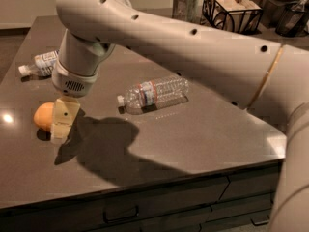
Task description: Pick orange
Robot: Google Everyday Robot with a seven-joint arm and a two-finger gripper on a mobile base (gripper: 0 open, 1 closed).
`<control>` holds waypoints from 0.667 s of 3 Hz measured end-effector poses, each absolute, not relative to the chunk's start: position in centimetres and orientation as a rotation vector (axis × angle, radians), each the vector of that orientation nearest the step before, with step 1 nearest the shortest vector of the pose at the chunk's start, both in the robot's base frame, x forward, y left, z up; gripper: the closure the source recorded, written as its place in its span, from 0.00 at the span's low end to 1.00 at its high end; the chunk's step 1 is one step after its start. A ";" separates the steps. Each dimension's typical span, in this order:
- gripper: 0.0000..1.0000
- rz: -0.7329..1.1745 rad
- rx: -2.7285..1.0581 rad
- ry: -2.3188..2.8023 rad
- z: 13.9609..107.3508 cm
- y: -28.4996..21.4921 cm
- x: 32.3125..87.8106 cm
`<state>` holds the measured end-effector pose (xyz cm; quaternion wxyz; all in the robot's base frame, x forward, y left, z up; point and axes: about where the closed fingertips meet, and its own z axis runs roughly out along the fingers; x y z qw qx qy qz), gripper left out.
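Note:
The orange (41,116) is a small, round, matte orange-yellow fruit lying on the dark table (203,139) near its left edge. My gripper (60,127) hangs down from the thick pale arm and sits right at the orange's right side. It covers the right part of the fruit from this view. Whether it touches the orange I cannot tell. The orange rests on the table.
A clear plastic bottle (154,92) lies on its side at the table's middle. A white-labelled bottle (42,63) lies at the far left. Wire baskets (231,8) and a glass jar (186,5) stand at the back. Drawers (145,209) run below the front edge.

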<state>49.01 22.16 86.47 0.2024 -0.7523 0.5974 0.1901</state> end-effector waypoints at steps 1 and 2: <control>0.00 0.531 -2.118 1.676 85.5 23.2 49.1; 0.17 0.542 -2.130 1.682 85.1 24.0 49.1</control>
